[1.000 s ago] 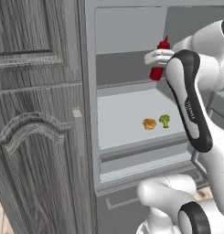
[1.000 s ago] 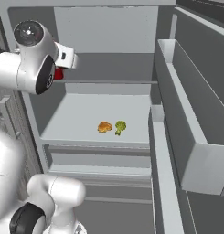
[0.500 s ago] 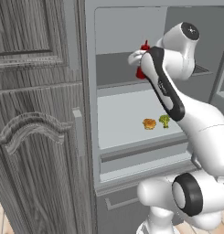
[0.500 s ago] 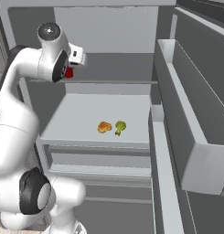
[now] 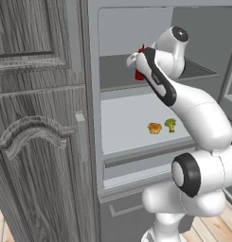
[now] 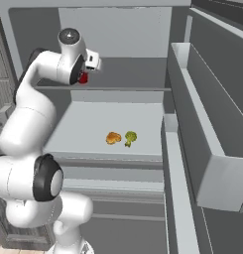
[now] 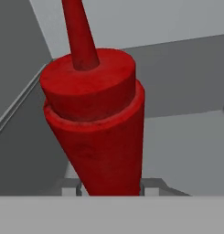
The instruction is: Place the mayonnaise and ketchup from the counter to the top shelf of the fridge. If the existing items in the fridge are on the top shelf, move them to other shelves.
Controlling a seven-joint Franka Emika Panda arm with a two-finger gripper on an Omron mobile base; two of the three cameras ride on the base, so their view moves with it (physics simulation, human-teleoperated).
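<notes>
At the fridge's point(image 6: 212, 163) top shelf, gripper point(image 7: 111, 191) clamps the ketchup point(image 7: 97, 123) — all red, pointed nozzle

ketchup point(image 7: 97, 123) over top shelf point(image 6: 133, 74); bun point(image 6: 113, 138) left of broccoli point(image 6: 130, 137)

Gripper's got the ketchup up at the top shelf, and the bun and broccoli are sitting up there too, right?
No. The bun and broccoli sit on the pale shelf one level below, as the right base view shows. The gripper does hold the ketchup at the top shelf.

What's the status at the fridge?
Gripper shut on ketchup bottle, at the dark top shelf. Bun and broccoli on the shelf below. Nothing blocking.
</notes>
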